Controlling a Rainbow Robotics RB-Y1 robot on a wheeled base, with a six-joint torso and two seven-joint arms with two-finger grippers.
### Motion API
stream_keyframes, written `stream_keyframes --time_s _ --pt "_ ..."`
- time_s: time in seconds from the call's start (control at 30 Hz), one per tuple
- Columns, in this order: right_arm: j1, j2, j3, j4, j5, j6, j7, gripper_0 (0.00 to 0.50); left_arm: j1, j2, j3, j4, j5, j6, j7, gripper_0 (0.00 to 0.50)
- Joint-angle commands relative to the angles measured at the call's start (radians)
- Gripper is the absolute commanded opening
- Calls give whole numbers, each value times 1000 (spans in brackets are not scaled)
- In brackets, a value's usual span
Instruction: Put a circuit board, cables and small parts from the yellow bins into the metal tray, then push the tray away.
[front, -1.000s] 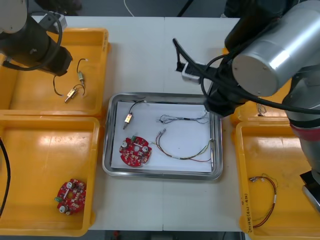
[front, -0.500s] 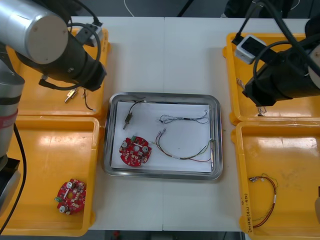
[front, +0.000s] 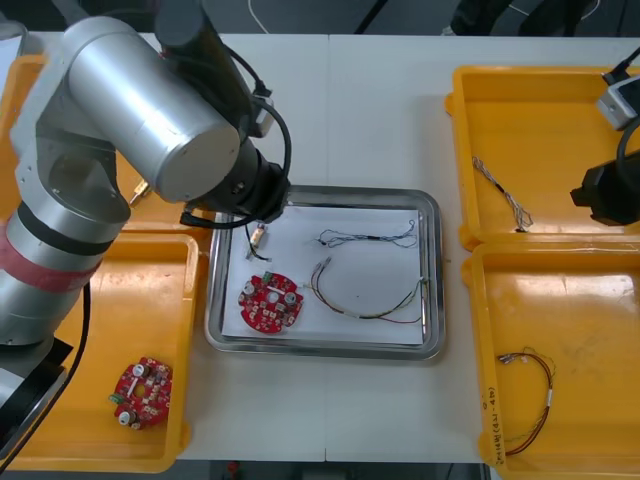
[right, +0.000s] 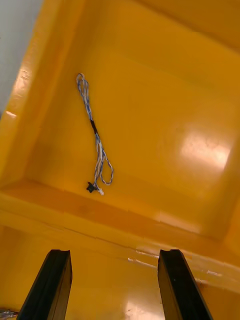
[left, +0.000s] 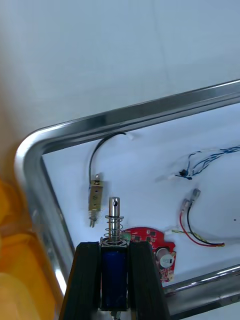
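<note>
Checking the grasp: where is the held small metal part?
Left wrist view: the small metal part is clamped in the left gripper, over the left side of the metal tray, near the circuit board.

- My left arm (front: 150, 110) is a fat brushed-silver cylinder that runs into black joint housings.
- A red band (front: 40, 262) rings its grey lower segment.
- Thin black cables (front: 288, 148) loop round its wrist.
- My right arm (front: 607, 193) shows a black housing with a small white-grey box (front: 622, 98).
- The left gripper (left: 114, 246) and the right gripper (right: 114, 254) have flat matte-black fingers (right: 176, 285) with squared tips.
</note>
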Motion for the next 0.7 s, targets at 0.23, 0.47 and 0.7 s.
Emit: stream_keyframes --time_s 0.23,0.47,0.7 --pt "128 -51 -69 -43 -26 3 -193 500 2 -30 -141 105 -24 -178 10 3" --pt "187 -54 -100 -44 -52 3 -213 500 0 -30 -183 163 -41 -227 0 2" --pt "251 -84 -125 -58 -129 3 -232 500 -3 -30 -220 228 -54 -296 -5 2"
